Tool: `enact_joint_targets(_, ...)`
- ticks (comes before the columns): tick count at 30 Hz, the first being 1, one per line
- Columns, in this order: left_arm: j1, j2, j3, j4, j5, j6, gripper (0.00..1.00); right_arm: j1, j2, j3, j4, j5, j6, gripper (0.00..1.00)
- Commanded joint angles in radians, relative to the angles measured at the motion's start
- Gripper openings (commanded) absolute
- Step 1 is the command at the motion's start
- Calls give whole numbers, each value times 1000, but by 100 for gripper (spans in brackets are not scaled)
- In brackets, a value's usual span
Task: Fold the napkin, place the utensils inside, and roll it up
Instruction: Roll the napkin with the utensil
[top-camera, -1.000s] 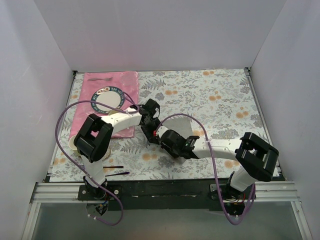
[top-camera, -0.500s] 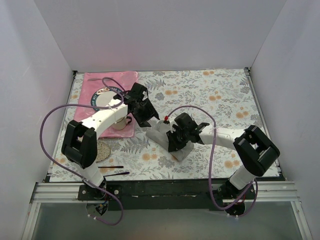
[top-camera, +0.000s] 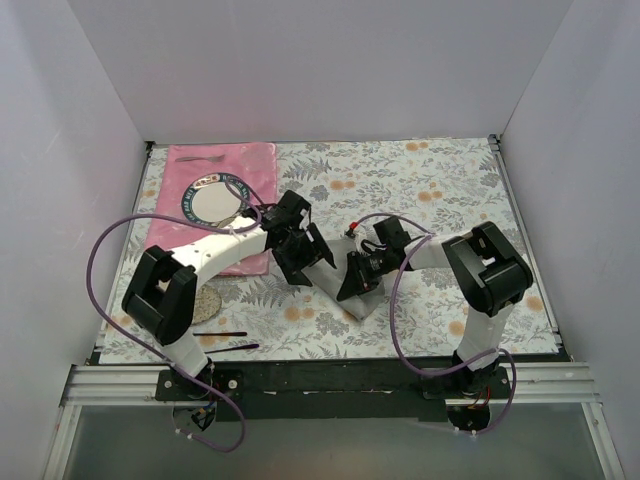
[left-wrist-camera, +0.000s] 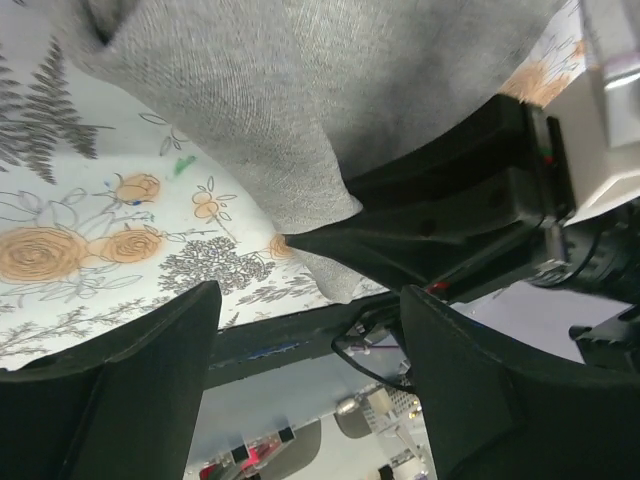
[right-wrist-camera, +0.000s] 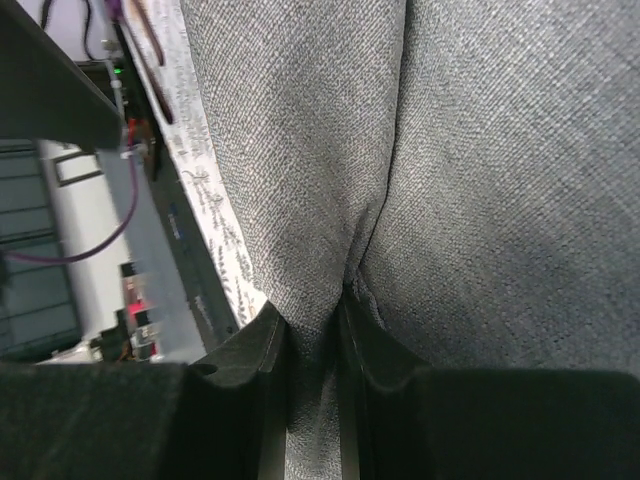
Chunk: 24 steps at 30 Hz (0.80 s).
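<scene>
The grey napkin (top-camera: 364, 302) lies bunched on the flowered table between my two grippers. It fills the top of the left wrist view (left-wrist-camera: 300, 100) and most of the right wrist view (right-wrist-camera: 300, 150). My right gripper (top-camera: 352, 284) is shut on a raised fold of the napkin (right-wrist-camera: 315, 325). My left gripper (top-camera: 298, 262) is at the napkin's left edge, its fingers wide open and empty (left-wrist-camera: 310, 295), pointing at the right gripper's black fingers (left-wrist-camera: 440, 225). No orange-tan utensil shows in any view.
A pink placemat (top-camera: 225, 165) with a round plate (top-camera: 213, 200) lies at the back left. A round coaster (top-camera: 205, 300) sits by the left arm. A thin black utensil (top-camera: 220, 333) and a dark-handled one (top-camera: 236, 347) lie near the front edge.
My left gripper has risen a little and opened wider at the napkin's left edge. My right gripper has turned, still holding the napkin, which has bunched up between the grippers.
</scene>
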Motion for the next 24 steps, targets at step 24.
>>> enact_joint_targets(24, -24, 224, -69, 177, -45, -96, 36, -64, 27, 16, -195, 19, -113, 30)
